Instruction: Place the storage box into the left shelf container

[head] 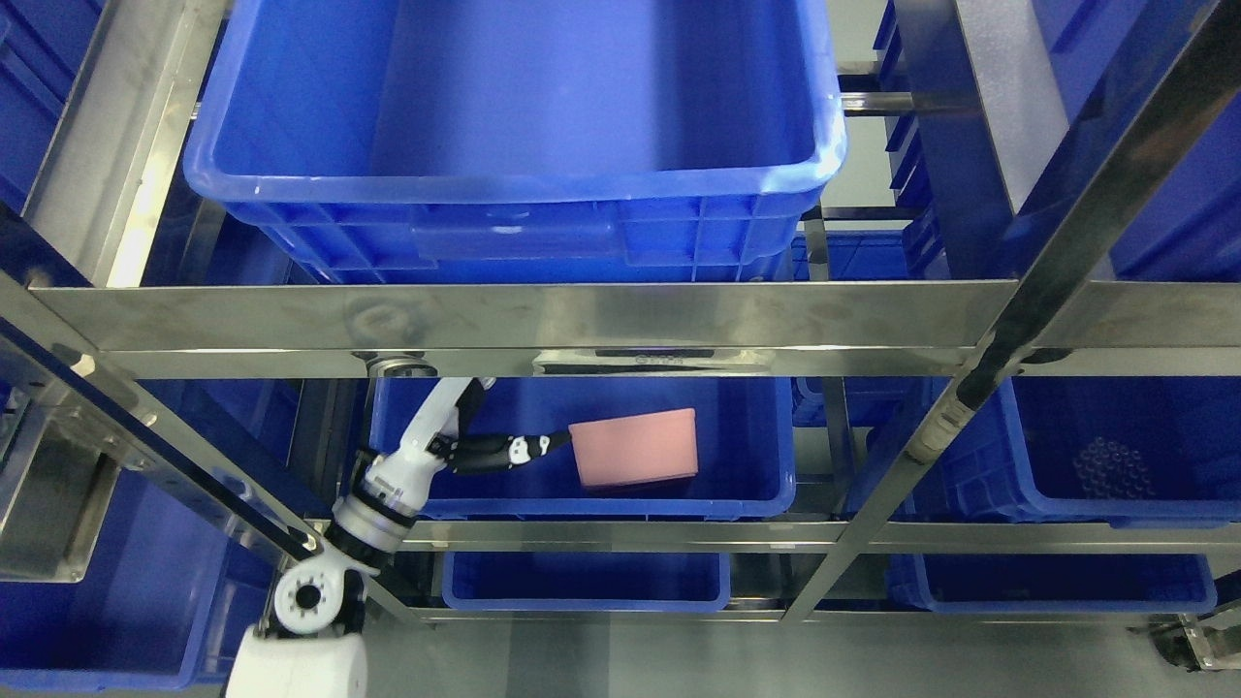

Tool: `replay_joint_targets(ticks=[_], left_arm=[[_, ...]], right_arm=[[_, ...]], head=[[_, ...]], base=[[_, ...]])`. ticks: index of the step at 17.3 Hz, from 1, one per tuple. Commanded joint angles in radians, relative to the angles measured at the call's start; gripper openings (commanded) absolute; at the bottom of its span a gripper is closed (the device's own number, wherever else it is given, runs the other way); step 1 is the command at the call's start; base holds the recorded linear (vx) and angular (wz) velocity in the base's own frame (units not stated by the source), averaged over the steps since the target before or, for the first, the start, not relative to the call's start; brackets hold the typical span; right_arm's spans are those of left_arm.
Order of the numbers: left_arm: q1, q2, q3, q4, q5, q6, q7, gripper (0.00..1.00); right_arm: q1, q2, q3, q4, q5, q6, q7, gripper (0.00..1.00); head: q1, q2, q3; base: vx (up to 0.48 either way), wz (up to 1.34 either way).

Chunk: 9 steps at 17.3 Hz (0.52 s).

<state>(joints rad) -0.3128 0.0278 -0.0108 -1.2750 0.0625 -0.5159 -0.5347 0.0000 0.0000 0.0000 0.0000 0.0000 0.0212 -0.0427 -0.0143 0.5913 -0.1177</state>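
White-shelled left arm [388, 485], silver ringed joints, black-fingered robot hand [504, 451]

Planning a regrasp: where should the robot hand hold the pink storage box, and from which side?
By its left end, coming from the left as the left robot hand does now: the pink storage box lies lengthwise in the blue container, that end facing the arm.

Storage box [635, 448]: plain pink. Shelf containers [514, 145]: uniform blue. Shelf frame [524, 315]: bare silver steel. Left hand [485, 451]: white casing, black fingers [528, 448]. Right lower container [1115, 456]: clear dotted pattern.
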Motion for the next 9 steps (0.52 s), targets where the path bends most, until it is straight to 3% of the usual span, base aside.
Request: replay_joint_targets(ticks=[1, 3, 9], left_arm=[[0.234, -0.01, 0.022, -0.323, 0.054, 0.019, 0.253, 1.0], [0.288, -0.01, 0.018, -0.323, 0.054, 0.014, 0.412, 1.0], [0.402, -0.01, 0.002, -0.323, 0.054, -0.001, 0.412, 1.0]], right_arm=[[0.009, -0.017, -0.005, -0.017, 0.002, 0.0, 0.0, 1.0], [0.009, -0.017, -0.005, -0.017, 0.002, 0.0, 0.0, 1.0], [0.009, -0.017, -0.005, -0.017, 0.002, 0.0, 0.0, 1.0]], head=[[0.0, 0.0, 0.0], [0.0, 0.0, 0.0], [0.0, 0.0, 0.0]], base=[[0.0, 0.0], [0.0, 0.0], [0.0, 0.0]])
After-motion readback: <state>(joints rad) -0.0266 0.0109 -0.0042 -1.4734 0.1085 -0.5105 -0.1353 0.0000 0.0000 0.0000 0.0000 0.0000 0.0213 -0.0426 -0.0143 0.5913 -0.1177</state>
